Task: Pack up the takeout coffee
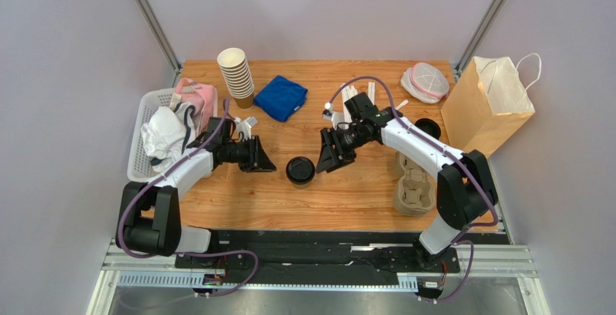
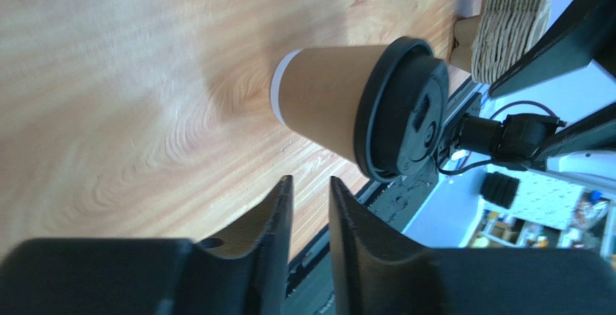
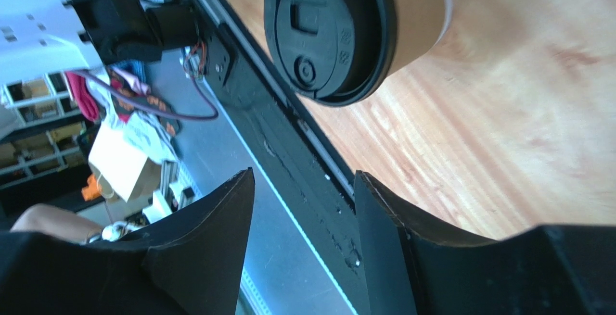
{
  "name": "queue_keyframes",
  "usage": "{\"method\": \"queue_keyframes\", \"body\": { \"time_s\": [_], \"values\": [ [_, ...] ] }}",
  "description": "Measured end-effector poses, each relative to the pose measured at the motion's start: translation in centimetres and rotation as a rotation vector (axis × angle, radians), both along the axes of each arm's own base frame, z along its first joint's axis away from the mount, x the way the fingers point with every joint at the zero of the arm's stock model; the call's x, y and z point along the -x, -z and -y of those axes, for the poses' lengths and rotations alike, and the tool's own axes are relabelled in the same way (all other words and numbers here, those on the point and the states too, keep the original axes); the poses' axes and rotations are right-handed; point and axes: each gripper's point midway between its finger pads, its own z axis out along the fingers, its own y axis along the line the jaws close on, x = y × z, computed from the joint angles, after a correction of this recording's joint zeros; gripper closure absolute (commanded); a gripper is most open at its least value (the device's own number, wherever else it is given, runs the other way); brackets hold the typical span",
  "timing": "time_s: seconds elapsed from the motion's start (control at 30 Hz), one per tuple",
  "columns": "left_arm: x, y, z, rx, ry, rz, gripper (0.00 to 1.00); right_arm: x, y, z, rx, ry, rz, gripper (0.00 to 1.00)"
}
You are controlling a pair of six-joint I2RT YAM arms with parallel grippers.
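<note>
The takeout coffee point(image 1: 300, 170), a brown paper cup with a black lid, stands upright on the wooden table between my two grippers. My left gripper point(image 1: 267, 160) is just left of it, apart from it, its jaws a narrow slit apart with nothing between them. In the left wrist view the cup point(image 2: 329, 102) is ahead of the gripper point(image 2: 311, 183). My right gripper point(image 1: 325, 160) is just right of the cup, open and empty. In the right wrist view the lidded cup point(image 3: 329, 34) is beyond the gripper point(image 3: 304, 178).
A cardboard cup carrier point(image 1: 413, 185) lies at the right near edge, with a brown paper bag point(image 1: 486, 106) behind it. A loose black lid point(image 1: 428, 127), stacked lidless cups point(image 1: 237, 75), a blue cloth point(image 1: 280, 97) and a white basket point(image 1: 144, 135) are around.
</note>
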Motion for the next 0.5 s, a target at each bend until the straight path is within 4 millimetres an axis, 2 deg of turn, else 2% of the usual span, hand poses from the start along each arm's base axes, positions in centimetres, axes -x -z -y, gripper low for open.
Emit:
{"method": "queue_keyframes", "body": {
  "time_s": [0.1,0.17,0.33,0.5],
  "values": [
    [1.2,1.2,0.0,-0.001,-0.017,-0.065,0.73,1.6,1.4,-0.3,0.019,-0.033,-0.042,0.47],
    [1.9,1.8,0.1,0.007,-0.030,-0.114,0.75,1.8,2.2,-0.4,0.028,-0.041,-0.066,0.50],
    [2.7,3.4,1.5,0.049,-0.051,-0.208,0.78,1.0,3.9,-1.0,0.049,-0.042,-0.110,0.54],
    [2.7,4.1,3.1,0.098,-0.062,-0.222,0.79,-0.6,4.2,-1.8,0.045,-0.038,-0.110,0.55]
  ]
}}
